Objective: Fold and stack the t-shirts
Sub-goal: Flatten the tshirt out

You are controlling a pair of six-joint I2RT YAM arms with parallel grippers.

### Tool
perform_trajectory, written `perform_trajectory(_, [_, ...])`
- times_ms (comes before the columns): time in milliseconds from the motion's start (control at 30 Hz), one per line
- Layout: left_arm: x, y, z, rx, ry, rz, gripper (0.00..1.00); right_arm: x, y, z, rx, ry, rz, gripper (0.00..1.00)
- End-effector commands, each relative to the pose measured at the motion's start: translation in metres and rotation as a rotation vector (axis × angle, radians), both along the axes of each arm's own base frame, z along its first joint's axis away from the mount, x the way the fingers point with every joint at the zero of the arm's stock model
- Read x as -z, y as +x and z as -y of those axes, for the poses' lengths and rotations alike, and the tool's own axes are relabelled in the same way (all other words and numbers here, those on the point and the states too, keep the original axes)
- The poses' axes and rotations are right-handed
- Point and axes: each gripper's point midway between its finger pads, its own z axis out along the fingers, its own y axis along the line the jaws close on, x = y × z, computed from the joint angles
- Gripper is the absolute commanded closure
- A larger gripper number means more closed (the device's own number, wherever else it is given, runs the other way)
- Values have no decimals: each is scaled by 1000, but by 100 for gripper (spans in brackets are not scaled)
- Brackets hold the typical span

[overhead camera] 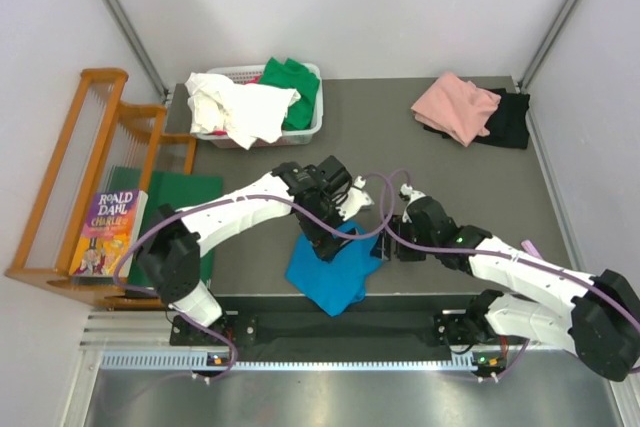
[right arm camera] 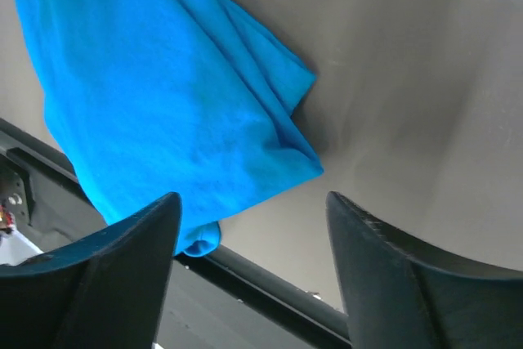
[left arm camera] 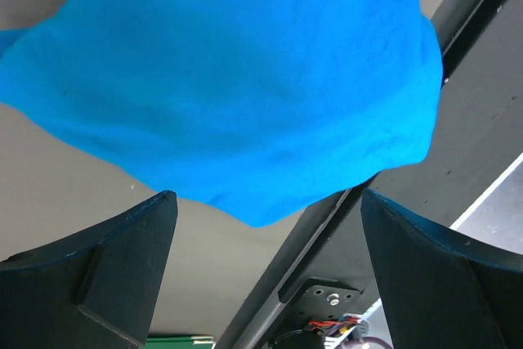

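Blue tee (overhead camera: 330, 272) lies rumpled under my left gripper (left arm camera: 265, 202) and right gripper (right arm camera: 253, 202), both spread and empty, so I'd pinch its outer edges, not the bunched middle.

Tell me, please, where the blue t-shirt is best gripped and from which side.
Probably the blue t-shirt by its bunched right corner on the table, approached from the right with the right gripper, open just beside it. The layers there fold into a ridge easy to pinch; the near part droops over the table edge.
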Motion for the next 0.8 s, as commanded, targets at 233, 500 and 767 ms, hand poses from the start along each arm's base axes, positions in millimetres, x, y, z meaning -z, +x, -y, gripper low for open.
perform_trajectory(233, [-32,-9,24,-10,-80,-19,3,-24,23,-2,72,-22,62,9])
perform_trajectory(500, [-12,-44,56,118,-33,-22,3,-116,83,121,581,-141,323,0])
perform_trajectory(767, [13,-41,84,79,7,23,3,-155,83,187,789,-220,414,0])
